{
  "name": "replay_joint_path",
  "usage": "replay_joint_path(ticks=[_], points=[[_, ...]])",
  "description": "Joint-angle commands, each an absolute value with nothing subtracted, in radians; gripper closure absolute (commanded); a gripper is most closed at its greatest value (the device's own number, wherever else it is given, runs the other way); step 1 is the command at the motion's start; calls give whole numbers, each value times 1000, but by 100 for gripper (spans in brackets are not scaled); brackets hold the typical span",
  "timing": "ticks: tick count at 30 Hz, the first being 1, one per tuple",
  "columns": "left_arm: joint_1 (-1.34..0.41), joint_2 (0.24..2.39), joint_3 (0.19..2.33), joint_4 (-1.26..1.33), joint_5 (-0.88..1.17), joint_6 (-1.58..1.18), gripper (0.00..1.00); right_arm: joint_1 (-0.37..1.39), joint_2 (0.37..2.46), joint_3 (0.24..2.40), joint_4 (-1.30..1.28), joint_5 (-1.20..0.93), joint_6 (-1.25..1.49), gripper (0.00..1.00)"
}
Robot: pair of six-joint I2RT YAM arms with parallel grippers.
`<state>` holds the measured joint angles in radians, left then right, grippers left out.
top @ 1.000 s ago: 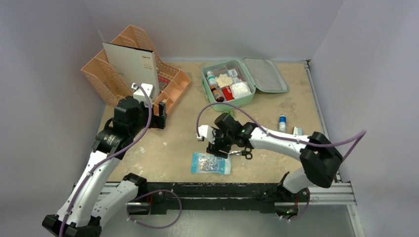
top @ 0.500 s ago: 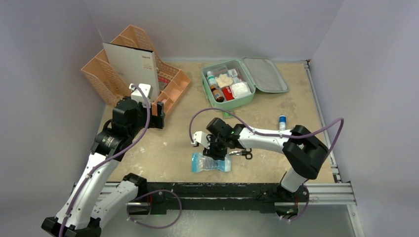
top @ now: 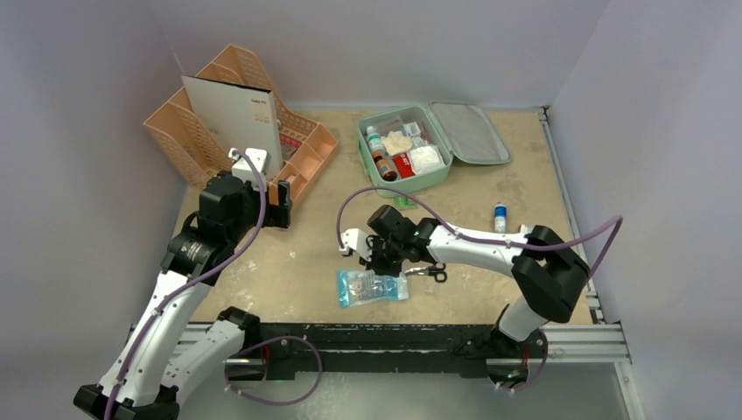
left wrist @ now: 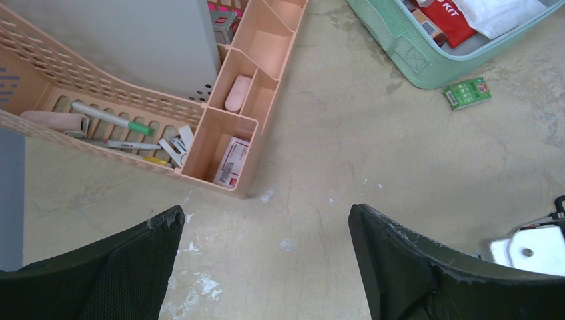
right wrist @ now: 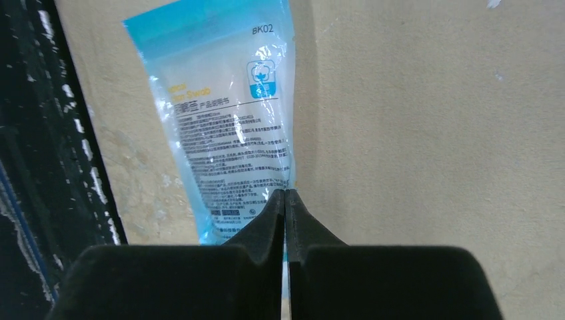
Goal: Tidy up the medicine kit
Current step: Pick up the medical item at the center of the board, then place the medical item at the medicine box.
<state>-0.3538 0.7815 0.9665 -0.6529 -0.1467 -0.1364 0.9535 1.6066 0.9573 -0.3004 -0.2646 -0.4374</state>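
Probably robotics lab: blank grey enclosure walls, aluminium mounting rail.

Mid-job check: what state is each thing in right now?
medicine kit: unzipped, lid laid open, items inside.
swab packet: lying on the table, outside the kit.
left gripper: fingers wide apart, empty.
right gripper: fingers shut at the packet's edge.

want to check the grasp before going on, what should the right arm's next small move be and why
Probably a small straight lift. The right gripper looks shut on the edge of the swab packet, which lies flat on the table. A short raise would show whether that thin pinch holds before carrying it to the open medicine kit.
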Motion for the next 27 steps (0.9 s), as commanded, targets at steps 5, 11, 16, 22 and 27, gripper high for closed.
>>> replay_joint_path(ticks=[5,11,16,22,27], points=[[-348,772,959,-627,-158,-124,7,909,1487,978,-243,-330,-336,100],[-348,774,958,-627,-143,-127,7,793,1389,967,-165,-296,-236,100],[-348,775,957,-626,-140,-127,7,693,1308,980,-77,-184,-131,100],[-348,774,957,-626,-138,-126,7,567,1330,1075,-57,-101,-10,100],[-348,781,957,-625,-123,-128,7,458,1399,1164,-18,-108,118,100]])
